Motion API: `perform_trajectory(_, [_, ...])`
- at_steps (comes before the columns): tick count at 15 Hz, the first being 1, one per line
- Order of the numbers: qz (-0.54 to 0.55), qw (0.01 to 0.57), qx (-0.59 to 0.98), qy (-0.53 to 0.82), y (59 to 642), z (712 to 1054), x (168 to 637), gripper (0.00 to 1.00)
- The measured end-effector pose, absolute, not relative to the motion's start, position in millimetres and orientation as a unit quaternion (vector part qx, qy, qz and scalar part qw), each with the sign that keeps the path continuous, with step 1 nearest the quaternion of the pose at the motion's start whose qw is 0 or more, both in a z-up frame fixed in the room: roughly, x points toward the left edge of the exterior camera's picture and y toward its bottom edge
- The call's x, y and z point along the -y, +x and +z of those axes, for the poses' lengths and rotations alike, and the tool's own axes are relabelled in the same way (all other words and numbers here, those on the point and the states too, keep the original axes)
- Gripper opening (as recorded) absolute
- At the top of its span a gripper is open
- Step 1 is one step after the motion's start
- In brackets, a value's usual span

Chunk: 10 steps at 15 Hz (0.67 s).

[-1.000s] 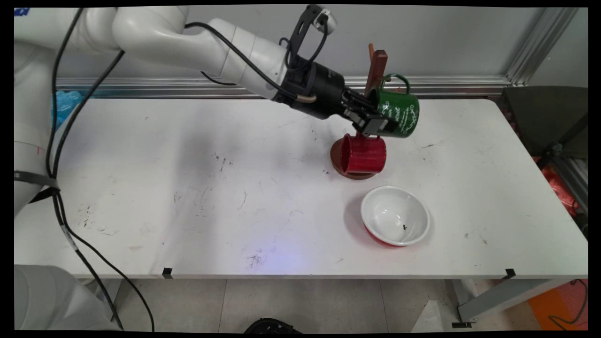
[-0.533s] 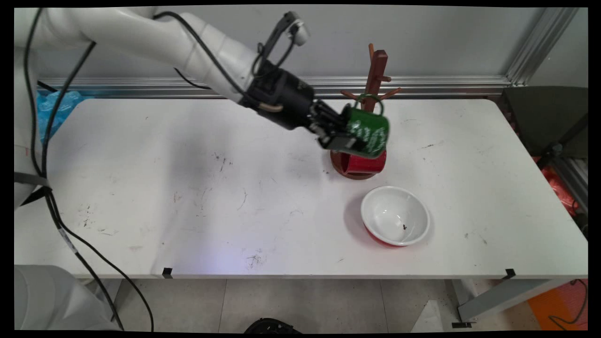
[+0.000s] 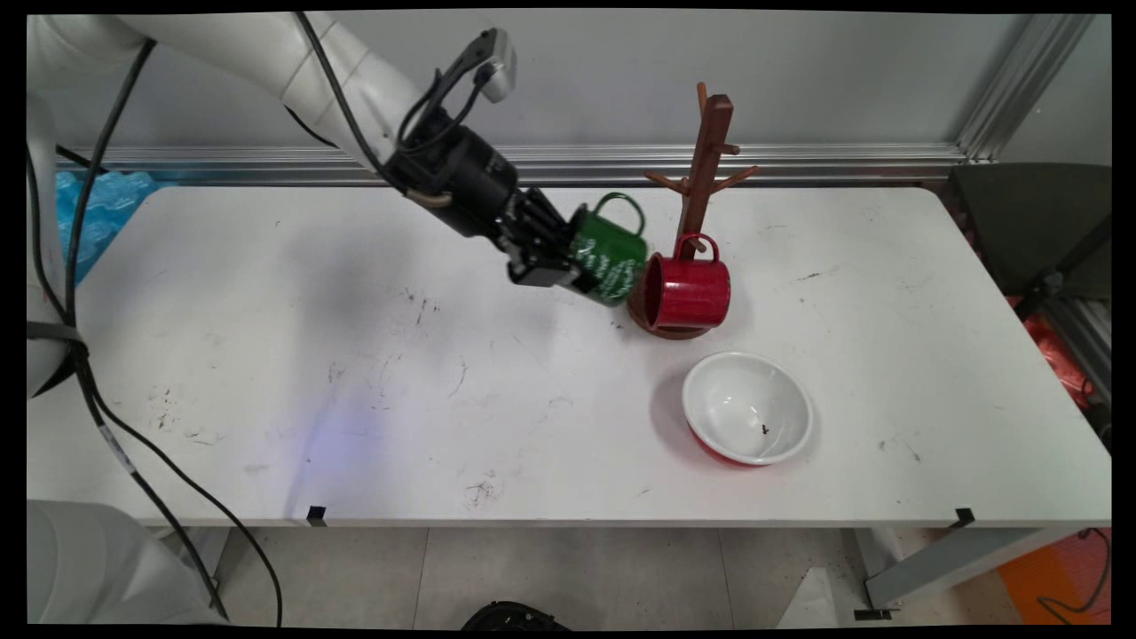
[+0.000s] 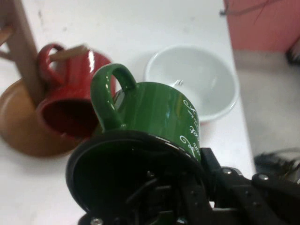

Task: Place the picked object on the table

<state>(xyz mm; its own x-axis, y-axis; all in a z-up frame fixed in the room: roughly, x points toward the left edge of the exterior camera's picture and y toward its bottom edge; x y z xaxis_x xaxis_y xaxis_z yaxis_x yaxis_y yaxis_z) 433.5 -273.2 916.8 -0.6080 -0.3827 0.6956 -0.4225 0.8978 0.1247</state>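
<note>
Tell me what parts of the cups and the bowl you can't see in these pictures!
- Green mug: white lettering too small to read in the main view, curving out of sight in the hand view. The gripper hides its near rim in both views.
- Red mug: in the hand view the green mug covers part of it.
- Bowl: its red underside mostly hidden by its own rim; the dark speck inside is too small to identify.
- Mug tree: top cut off in the hand view.
</note>
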Motion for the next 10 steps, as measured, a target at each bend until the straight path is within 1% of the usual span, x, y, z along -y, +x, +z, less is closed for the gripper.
perform_trajectory(5, [0.05, 0.327, 0.925, 0.188, 455, 916, 290, 0.0])
perform_trajectory(10, [0.073, 0.261, 0.952, 0.146, 476, 911, 308, 0.0])
